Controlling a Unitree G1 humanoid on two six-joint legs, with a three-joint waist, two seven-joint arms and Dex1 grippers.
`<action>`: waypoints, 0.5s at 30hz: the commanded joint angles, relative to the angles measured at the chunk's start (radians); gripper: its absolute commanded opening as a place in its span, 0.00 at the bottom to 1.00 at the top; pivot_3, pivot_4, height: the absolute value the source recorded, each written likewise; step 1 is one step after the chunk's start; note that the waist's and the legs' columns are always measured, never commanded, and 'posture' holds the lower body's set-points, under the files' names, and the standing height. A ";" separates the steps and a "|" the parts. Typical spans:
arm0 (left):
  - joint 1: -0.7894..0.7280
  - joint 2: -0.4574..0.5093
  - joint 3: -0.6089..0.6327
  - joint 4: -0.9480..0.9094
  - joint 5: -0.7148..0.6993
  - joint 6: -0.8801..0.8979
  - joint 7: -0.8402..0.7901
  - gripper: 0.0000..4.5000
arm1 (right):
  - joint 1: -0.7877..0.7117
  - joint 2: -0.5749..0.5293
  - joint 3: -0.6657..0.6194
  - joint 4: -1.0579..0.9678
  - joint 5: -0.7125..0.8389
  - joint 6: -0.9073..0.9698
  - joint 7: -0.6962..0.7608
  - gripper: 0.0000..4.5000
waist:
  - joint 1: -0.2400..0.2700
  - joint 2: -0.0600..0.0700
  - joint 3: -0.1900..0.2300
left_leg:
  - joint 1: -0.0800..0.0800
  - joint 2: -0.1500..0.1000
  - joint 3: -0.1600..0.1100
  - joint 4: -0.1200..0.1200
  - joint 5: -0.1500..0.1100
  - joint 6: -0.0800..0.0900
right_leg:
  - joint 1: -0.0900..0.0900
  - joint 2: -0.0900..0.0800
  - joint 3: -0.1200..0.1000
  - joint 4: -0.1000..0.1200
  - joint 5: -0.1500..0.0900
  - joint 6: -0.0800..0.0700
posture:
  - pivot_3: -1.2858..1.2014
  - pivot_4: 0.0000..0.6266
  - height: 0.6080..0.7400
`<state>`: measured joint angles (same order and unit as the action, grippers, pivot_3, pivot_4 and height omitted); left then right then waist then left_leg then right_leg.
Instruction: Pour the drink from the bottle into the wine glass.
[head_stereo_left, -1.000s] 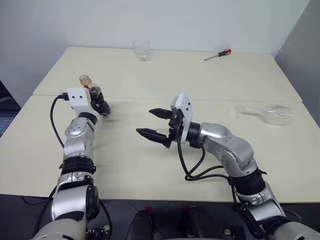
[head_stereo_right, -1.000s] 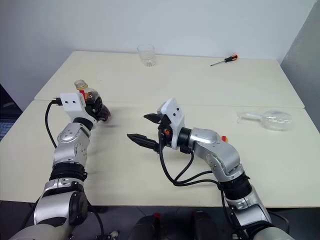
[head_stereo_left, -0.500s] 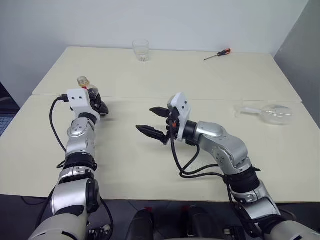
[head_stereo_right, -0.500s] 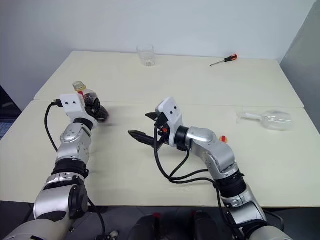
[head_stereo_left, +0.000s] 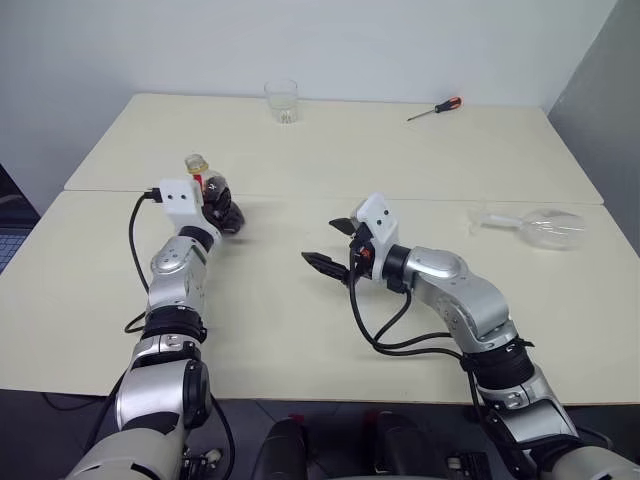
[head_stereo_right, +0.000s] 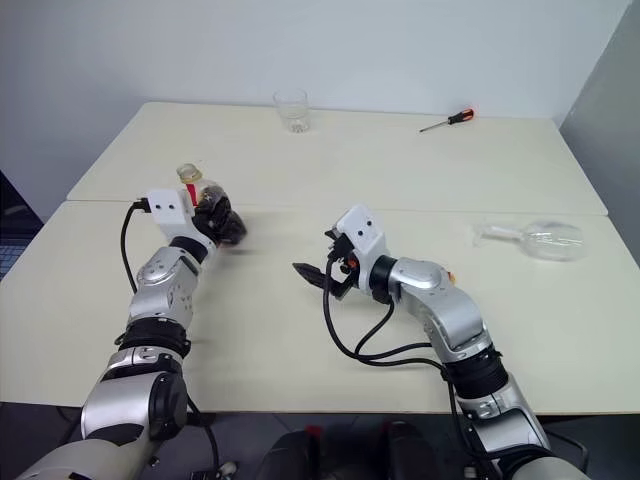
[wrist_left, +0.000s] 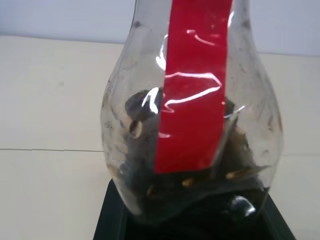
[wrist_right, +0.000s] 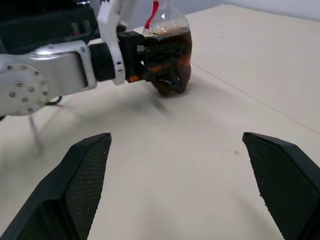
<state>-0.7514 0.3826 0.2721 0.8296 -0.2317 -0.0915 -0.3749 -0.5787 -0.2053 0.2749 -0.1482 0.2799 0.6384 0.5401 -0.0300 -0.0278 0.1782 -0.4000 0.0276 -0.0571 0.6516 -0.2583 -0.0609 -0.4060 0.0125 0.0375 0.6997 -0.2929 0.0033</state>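
Here my left gripper (head_stereo_left: 222, 212) clamps the bottle (head_stereo_left: 205, 188); my right gripper (head_stereo_left: 335, 245) gapes empty, best righting the toppled wine glass (head_stereo_left: 535, 226) first.

Short clear tumbler (head_stereo_left: 282, 101) stands upright near the far edge of the desk (head_stereo_left: 330, 320), a little left of that edge's middle. Screwdriver (head_stereo_left: 434, 109) with red-orange handle and dark shaft lies flat close to the far right corner, well apart from the tumbler, handle end toward the corner. Desk surface is pale cream with a seam line (head_stereo_left: 300, 196) running left to right across it.
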 joint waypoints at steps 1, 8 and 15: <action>-0.003 0.005 -0.006 -0.057 -0.004 -0.005 -0.021 0.21 | -0.009 0.003 -0.009 0.001 -0.030 -0.034 -0.015 1.00 | 0.000 0.000 0.000 | 0.000 0.000 0.000 0.000 0.000 0.000 | 0.000 0.000 0.000 0.000 0.000 0.000 | 0.52 0.24 1.00; 0.002 0.011 -0.011 -0.057 0.001 -0.005 -0.036 0.38 | -0.018 0.016 -0.023 0.024 -0.040 -0.043 -0.023 1.00 | 0.000 0.000 0.000 | 0.000 0.000 0.000 0.000 0.000 0.000 | 0.000 0.000 0.000 0.000 0.000 0.000 | 0.52 0.24 1.00; 0.004 0.011 -0.011 -0.065 0.001 0.002 -0.041 0.90 | -0.022 0.024 -0.035 0.026 -0.039 -0.031 -0.032 1.00 | 0.000 0.000 0.000 | 0.000 0.000 0.000 0.000 0.000 0.000 | 0.000 0.000 0.000 0.000 0.000 0.000 | 0.52 0.24 1.00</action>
<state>-0.7478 0.3820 0.2636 0.8195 -0.2295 -0.0884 -0.4072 -0.5787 -0.1877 0.2586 -0.1066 0.2441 0.6194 0.5147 -0.0302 -0.0279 0.1782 -0.4000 0.0278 -0.0571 0.6516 -0.2583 -0.0608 -0.4060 0.0125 0.0378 0.6998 -0.2929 0.0033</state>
